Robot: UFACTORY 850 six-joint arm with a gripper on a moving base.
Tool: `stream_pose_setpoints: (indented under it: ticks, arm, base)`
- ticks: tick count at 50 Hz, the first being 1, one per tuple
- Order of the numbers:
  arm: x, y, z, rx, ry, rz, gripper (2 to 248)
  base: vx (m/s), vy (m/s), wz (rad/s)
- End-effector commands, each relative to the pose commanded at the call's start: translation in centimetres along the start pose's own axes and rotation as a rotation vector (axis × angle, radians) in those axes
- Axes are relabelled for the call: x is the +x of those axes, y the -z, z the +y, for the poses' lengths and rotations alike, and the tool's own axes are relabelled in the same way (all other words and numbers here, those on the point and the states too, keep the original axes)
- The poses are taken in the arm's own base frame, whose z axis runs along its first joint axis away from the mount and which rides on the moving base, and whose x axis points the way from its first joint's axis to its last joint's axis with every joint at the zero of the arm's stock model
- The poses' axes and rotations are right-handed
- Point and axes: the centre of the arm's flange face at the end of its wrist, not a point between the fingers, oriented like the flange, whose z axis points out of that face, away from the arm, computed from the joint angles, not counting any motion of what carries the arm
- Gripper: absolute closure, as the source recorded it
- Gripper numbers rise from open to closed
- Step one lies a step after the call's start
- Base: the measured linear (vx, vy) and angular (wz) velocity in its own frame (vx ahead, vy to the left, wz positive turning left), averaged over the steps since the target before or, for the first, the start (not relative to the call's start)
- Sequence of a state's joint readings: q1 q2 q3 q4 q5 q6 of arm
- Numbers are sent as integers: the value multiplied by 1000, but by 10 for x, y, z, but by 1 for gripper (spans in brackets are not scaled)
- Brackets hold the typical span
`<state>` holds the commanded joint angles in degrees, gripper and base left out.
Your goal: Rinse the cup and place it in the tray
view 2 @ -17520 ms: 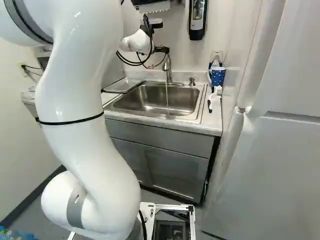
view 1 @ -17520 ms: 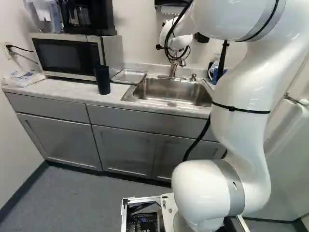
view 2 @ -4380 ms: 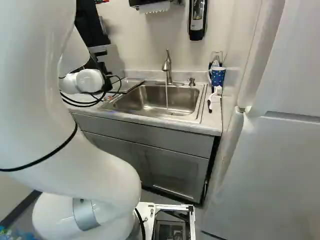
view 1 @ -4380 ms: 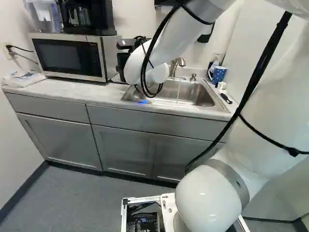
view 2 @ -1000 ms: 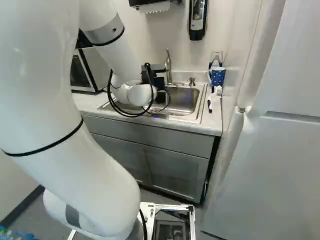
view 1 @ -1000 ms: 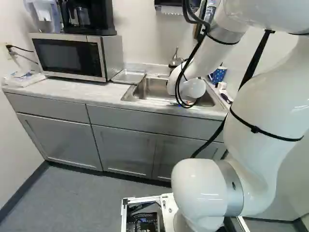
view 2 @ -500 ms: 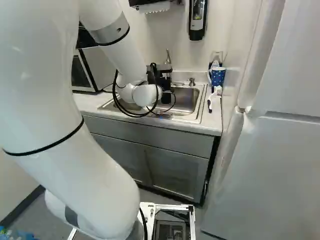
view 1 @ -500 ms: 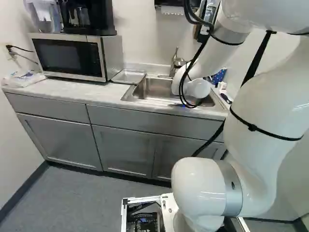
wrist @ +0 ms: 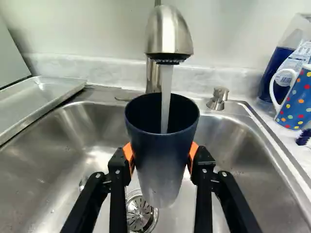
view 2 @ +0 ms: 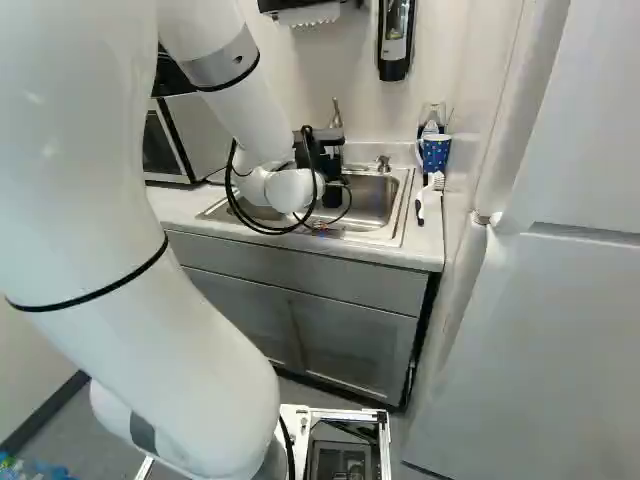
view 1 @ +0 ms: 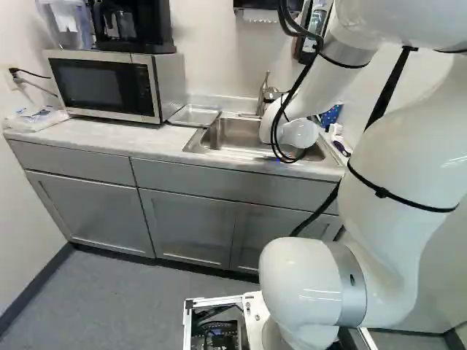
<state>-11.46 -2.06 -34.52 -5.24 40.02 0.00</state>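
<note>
The metal sink (wrist: 43,160) looks glossy, the cup (wrist: 161,158) smooth

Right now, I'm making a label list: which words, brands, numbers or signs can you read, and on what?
No text can be read.
Label on the blue bottle behind the dotted mug: too small.
Wall dispenser: markings too small.
Plastic packet left of the microwave: too blurred.
Cup: no print on the side in view.

I'm getting bright light, probably from overhead, with soft glare on the white arm (view 2: 100,200) and sharp highlights across the steel sink (wrist: 48,160)
</note>
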Motion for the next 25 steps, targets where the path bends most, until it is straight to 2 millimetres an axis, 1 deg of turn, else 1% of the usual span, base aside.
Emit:
stream_pose_setpoints:
  ticks: [25]
  arm:
    - [0,0,0,0,0,0,126]
  base:
    - [0,0,0]
